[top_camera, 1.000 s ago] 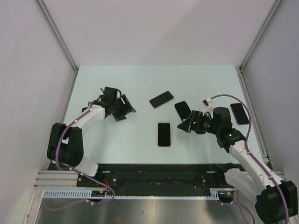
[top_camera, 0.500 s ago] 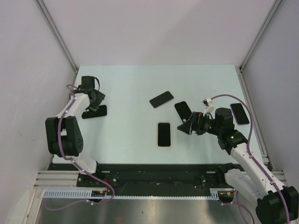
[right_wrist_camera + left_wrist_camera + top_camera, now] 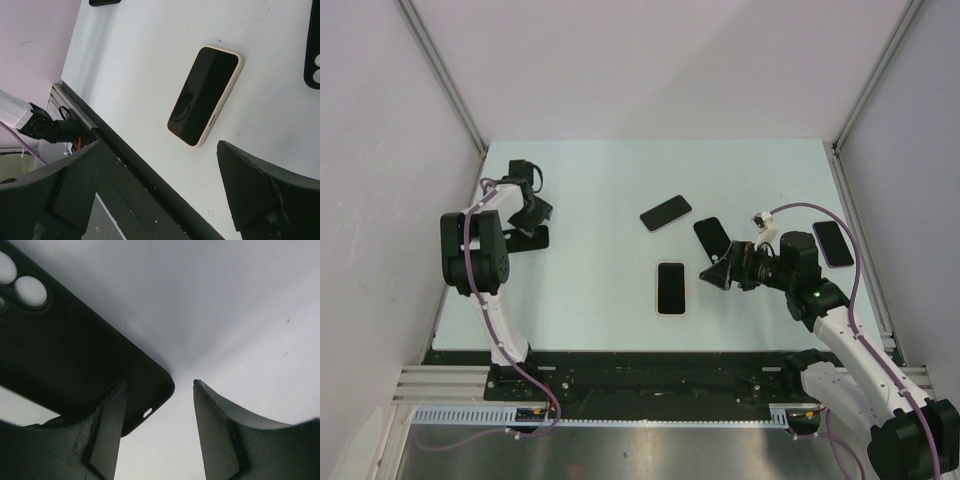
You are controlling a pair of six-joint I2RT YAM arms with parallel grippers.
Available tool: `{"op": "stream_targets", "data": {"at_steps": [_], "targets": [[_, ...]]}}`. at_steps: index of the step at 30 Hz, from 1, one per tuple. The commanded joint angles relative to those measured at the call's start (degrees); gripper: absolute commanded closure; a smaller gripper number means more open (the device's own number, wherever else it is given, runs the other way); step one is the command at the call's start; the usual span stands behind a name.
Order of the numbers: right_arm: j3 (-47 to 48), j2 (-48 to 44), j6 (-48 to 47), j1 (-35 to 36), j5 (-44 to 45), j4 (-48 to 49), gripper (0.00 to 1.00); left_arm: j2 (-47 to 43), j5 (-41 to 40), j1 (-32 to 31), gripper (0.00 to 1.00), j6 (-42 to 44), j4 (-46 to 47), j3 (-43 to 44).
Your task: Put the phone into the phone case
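A black phone case (image 3: 526, 239) lies flat at the far left of the table. In the left wrist view the phone case (image 3: 60, 350) shows its camera holes, and one corner reaches in between the fingers. My left gripper (image 3: 531, 217) (image 3: 159, 384) hovers just behind it, open, holding nothing. A phone (image 3: 671, 288) with a dark screen and a cream rim lies face up in the middle. My right gripper (image 3: 719, 272) (image 3: 159, 144) hangs open just right of the phone (image 3: 205, 95), with nothing between its fingers.
A dark phone (image 3: 665, 212) and a black case (image 3: 711, 236) lie behind the middle phone. That case's edge (image 3: 313, 55) shows in the right wrist view. A purple-rimmed phone (image 3: 833, 243) lies at the right. The black base rail (image 3: 650, 372) runs along the near edge.
My left arm has swung from the middle left to the far left. The black case now lies on the table there. The left jaws have narrowed. The right gripper has barely shifted.
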Motion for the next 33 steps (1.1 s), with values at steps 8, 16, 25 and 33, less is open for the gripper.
{"op": "stream_targets", "data": {"at_steps": [8, 16, 25, 33], "targets": [[2.3, 1.3, -1.9, 0.0, 3.6, -0.6, 0.02, 5.7, 2.2, 0.4, 0.5, 5.4, -1.9, 6.1], [2.3, 2.8, -1.1, -0.1, 3.9, -0.2, 0.02, 2.4, 4.4, 0.3, 0.74, 10.9, -1.1, -0.4], [2.3, 4.1, 1.0, -0.5, 4.2, 1.0, 0.02, -7.4, 13.1, -2.9, 1.0, 19.2, 4.1, -10.8], [2.3, 3.9, 5.3, -0.8, 4.9, 2.5, 0.02, -14.7, 13.4, -17.8, 1.0, 23.7, 2.6, -16.7]]}}
